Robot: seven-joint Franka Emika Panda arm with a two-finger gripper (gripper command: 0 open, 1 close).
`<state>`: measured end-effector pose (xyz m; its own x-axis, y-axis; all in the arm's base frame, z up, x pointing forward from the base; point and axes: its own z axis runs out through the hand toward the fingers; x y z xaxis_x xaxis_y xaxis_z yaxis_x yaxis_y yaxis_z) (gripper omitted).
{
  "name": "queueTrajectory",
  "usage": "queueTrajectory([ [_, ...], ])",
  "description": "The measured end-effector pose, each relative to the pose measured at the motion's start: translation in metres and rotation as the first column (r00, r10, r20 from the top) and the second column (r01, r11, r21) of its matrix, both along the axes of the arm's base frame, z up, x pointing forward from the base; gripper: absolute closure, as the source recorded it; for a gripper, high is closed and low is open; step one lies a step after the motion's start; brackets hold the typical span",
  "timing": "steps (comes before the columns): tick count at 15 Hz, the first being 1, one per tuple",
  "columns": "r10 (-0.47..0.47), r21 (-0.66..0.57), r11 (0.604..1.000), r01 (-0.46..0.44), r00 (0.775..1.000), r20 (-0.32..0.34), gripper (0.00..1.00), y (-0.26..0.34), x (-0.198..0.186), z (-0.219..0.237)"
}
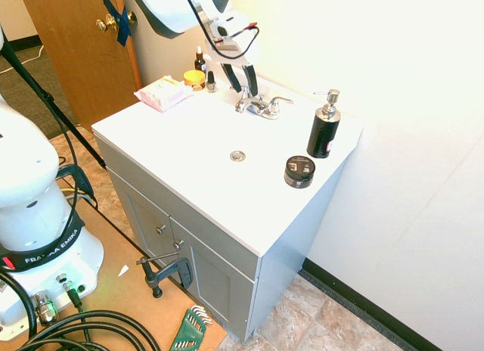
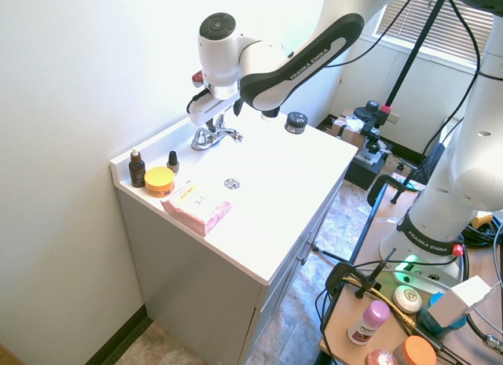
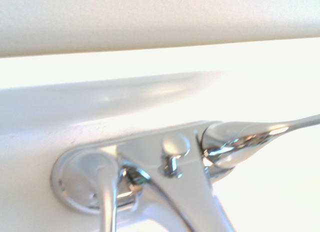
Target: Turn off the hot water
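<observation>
The two-handled chrome tap (image 1: 259, 107) stands at the back of the white vanity top (image 1: 189, 139), against the wall. Its left-hand lever (image 1: 242, 101), the hot water control, points forward toward the basin in the wrist view (image 3: 106, 192). No stream shows. The right-hand lever (image 1: 281, 101) sticks out sideways (image 3: 250, 137). My gripper (image 1: 243, 88) hangs open just above the left-hand lever, its dark fingers (image 1: 250, 80) spread to either side of it and not visibly touching. From the other side the gripper (image 2: 211, 123) sits right over the tap (image 2: 214, 136).
A black pump bottle (image 1: 324, 130) and a round black tin (image 1: 299, 171) stand right of the tap. A yellow jar (image 1: 194, 78), two small dropper bottles (image 1: 211, 82) and a pink-white packet (image 1: 162, 93) lie to its left. The drain (image 1: 237, 156) is in front. The wall is close behind.
</observation>
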<state>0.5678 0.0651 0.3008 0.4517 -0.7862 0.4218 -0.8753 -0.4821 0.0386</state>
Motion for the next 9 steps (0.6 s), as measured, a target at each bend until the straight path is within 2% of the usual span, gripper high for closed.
queueTrajectory([
  [2, 0.005, 0.037, 0.999, -0.004, 1.000, -0.013, 0.00, 0.013, 0.000, -0.006],
  [6, 0.010, 0.047, 0.999, -0.013, 0.998, 0.066, 0.00, 0.030, 0.022, -0.010],
  [9, -0.008, 0.058, 0.998, 0.004, 0.998, 0.065, 0.00, 0.028, 0.023, -0.012],
])
